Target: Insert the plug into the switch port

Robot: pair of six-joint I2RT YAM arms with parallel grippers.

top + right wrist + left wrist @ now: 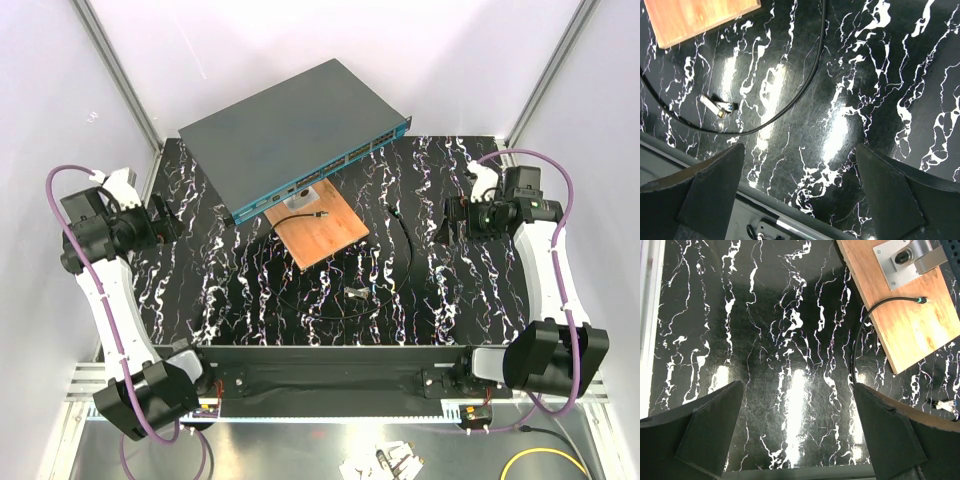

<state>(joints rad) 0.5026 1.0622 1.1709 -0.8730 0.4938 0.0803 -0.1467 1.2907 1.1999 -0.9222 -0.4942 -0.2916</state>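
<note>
The switch (290,125) is a flat dark-grey box at the back of the table. Its teal front strip (330,172) carries a row of small ports facing the arms. A thin black cable (400,260) loops over the table. One end, with a small black plug (320,214), lies on the wooden board; the left wrist view shows it too (923,300). My left gripper (165,222) (797,390) is open and empty over bare table, left of the board. My right gripper (440,222) (800,150) is open and empty over bare table at the right.
A wooden board (325,235) lies in front of the switch, with a grey metal bracket (905,260) at its far end. A small pale-and-black loose piece (357,293) (716,104) lies inside the cable loop. A black bar (330,360) marks the near table edge.
</note>
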